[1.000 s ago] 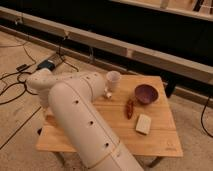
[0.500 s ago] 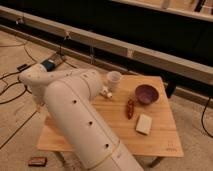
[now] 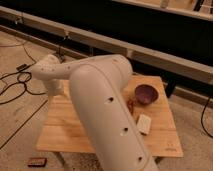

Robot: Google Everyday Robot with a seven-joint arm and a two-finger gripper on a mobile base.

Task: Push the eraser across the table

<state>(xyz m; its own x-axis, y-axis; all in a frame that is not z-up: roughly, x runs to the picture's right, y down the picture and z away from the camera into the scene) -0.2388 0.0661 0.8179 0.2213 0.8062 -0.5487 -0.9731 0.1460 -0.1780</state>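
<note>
Eraser, a small dark flat block (image 3: 36, 161), lies on the floor at seven o'clock off the light wooden plank counter (image 3: 75, 131). Gripper is partly in view at the white arm's far end.

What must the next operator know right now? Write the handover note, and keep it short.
Gripper: partly in view. The arm crosses the table, and its far end bends down at the table's left far corner, where the gripper shows, blurred.
Eraser: a small flat dark block that looks like the eraser lies on the floor, by the table's front left corner, clear of the arm.
Others on the table: purple bowl, reddish oblong, white block.
Done: the eraser appears to be off the tabletop.
Left: probably no more pushing. Confirm that the block is the eraser and retract the arm.
</note>
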